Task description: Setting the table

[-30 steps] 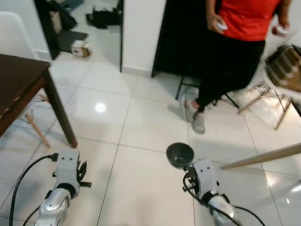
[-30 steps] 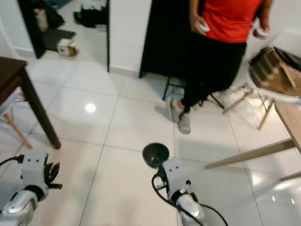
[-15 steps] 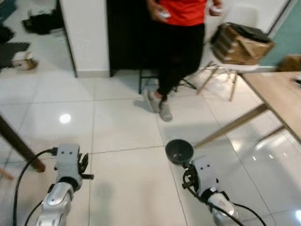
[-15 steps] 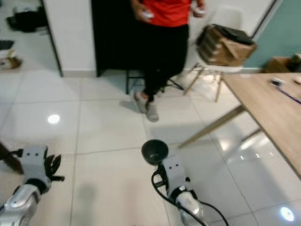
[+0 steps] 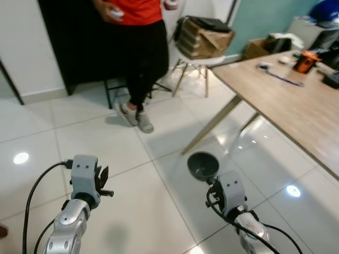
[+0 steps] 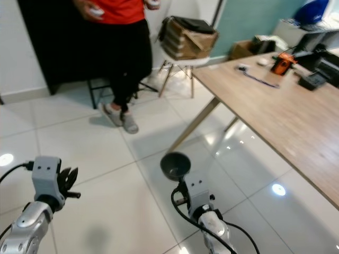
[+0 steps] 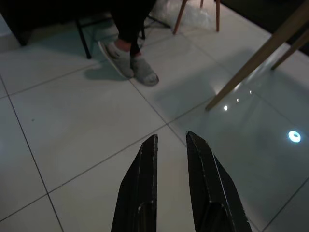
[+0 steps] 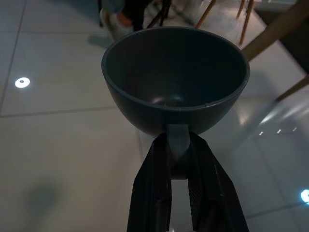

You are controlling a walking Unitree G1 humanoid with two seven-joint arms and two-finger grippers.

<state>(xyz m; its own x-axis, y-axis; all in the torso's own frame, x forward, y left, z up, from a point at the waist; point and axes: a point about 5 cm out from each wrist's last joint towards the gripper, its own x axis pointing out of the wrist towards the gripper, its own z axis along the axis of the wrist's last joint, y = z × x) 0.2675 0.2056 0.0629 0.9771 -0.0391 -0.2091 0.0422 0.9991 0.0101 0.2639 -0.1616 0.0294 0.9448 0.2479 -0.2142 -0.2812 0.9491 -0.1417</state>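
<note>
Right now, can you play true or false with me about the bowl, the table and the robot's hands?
1. The right gripper holds a dark bowl. True.
2. The bowl is full of soup. False: it is empty inside.
3. The bowl already sits on the wooden table. False: it is held out over the tiled floor, apart from the table.
4. The left gripper holds a spoon. False: there is nothing between its fingers, which stand a little apart.
5. A person in a red top stands ahead of the robot. True.
6. An orange thing lies at the far end of the table. True.
</note>
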